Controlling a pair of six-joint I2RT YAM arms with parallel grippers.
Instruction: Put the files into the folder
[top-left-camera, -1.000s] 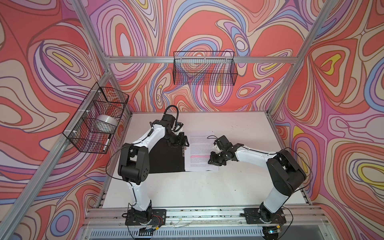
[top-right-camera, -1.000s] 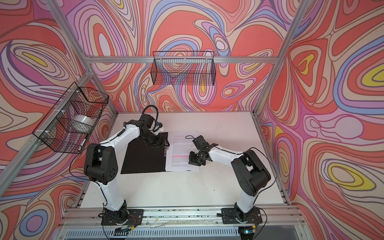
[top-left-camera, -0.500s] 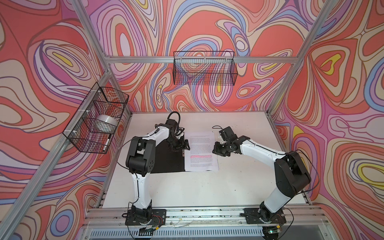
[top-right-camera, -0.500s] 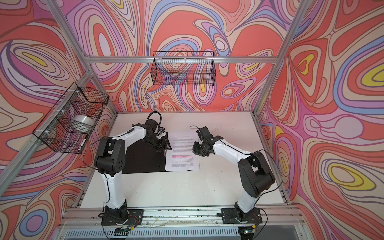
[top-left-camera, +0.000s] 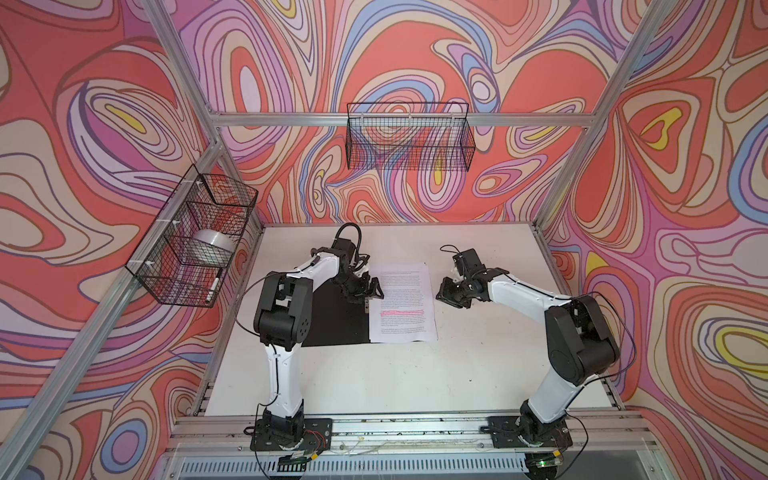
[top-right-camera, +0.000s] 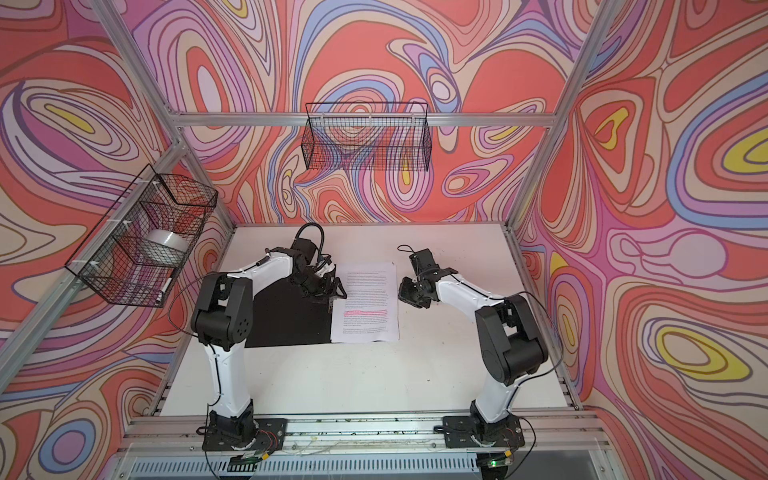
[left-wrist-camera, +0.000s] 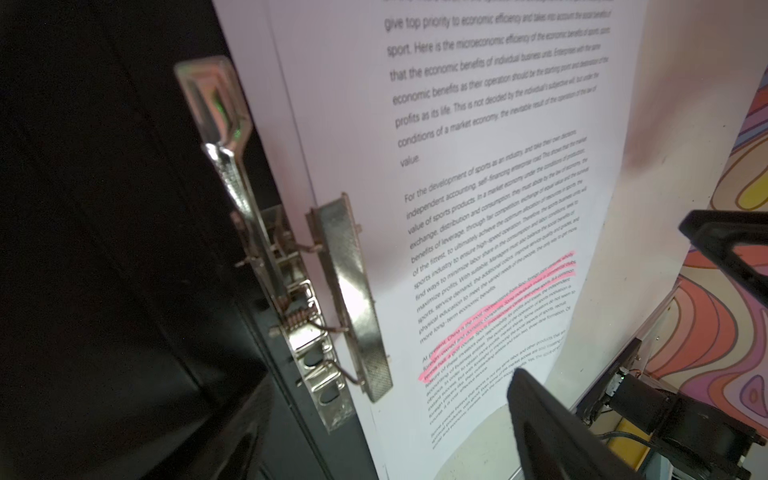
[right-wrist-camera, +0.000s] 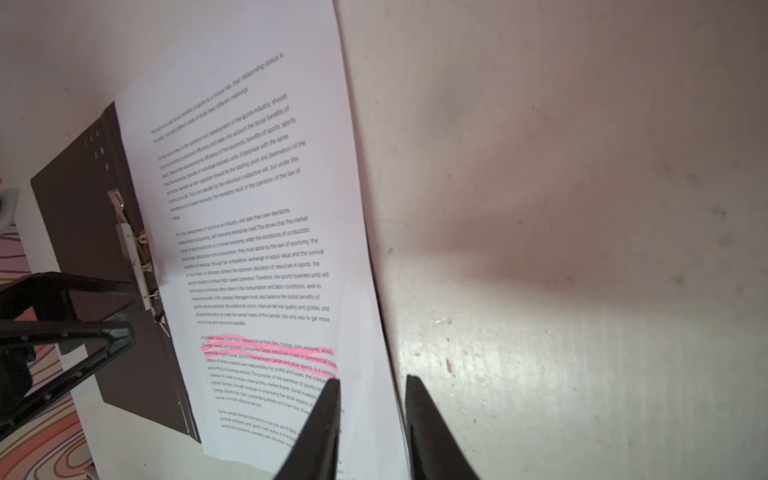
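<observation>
**Left gripper** (top-left-camera: 371, 291). The jaws stand wide apart and hold nothing. The gripper hovers at the spine of the folder (top-left-camera: 336, 320), which lies open with its black inside facing up. In the left wrist view, the flat bar of the metal clip (left-wrist-camera: 347, 299) lies across the spine-side margin of the files (top-left-camera: 402, 300). Whether the bar presses firmly cannot be told.

**Right gripper** (right-wrist-camera: 372, 380). The jaws stand slightly apart with a narrow gap and grip nothing. In the right wrist view, one fingertip is over the printed sheet and one over the bare table (top-left-camera: 374, 382), straddling the free long edge of the files. In both top views, the gripper sits just beside that edge.

**Location.** The files lie flat between the two grippers, directly right of the exposed black leaf. What lies beneath them is hidden.

**Handling (judgement).**
- The stack is probably thin, light and limp. It is likely to sag, and its sheets to slide over one another, if lifted by one corner.
- Take hold at the free long edge with a shallow pinch, or press flat and push toward the spine.
- The folder board is probably stiffer; grasp its outer edge.
</observation>
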